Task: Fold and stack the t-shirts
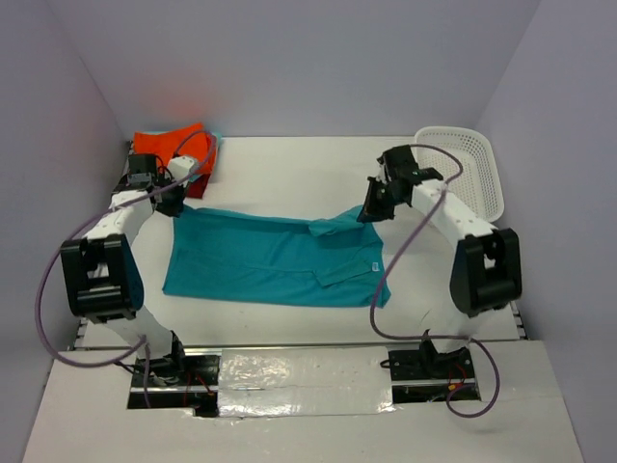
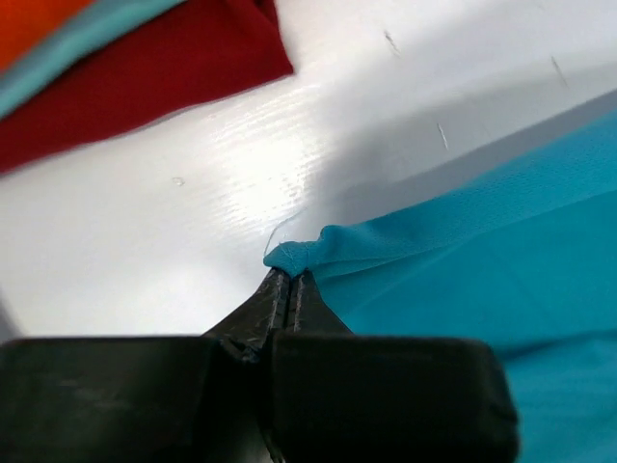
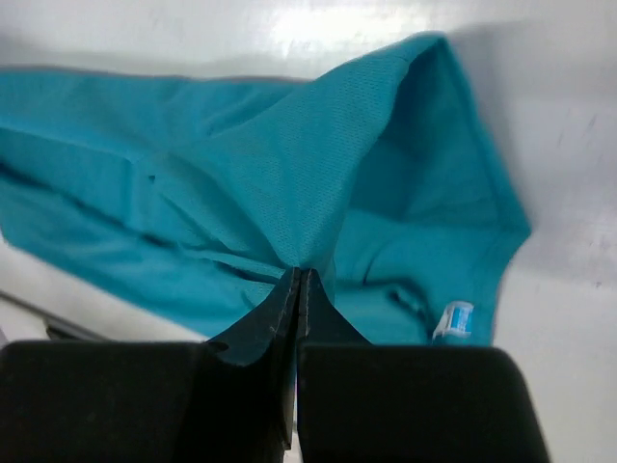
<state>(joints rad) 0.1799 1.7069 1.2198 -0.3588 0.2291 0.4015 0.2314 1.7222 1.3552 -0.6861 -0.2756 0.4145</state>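
Note:
The teal-blue t-shirt (image 1: 275,258) lies spread across the middle of the table. My left gripper (image 1: 174,204) is shut on its far left corner (image 2: 294,255), pinching a small fold. My right gripper (image 1: 371,212) is shut on the shirt's far right part (image 3: 308,217), lifting a ridge of cloth; a small white-blue label (image 3: 453,318) shows there. The orange t-shirt (image 1: 169,143) lies on a pile at the far left, with the dark red t-shirt (image 2: 145,72) at the bottom and a strip of the mint-aqua t-shirt (image 2: 72,43) between them.
A white mesh basket (image 1: 463,166) stands at the far right by the wall. Grey walls close the table on three sides. Bare white table top (image 1: 289,169) lies behind the teal shirt.

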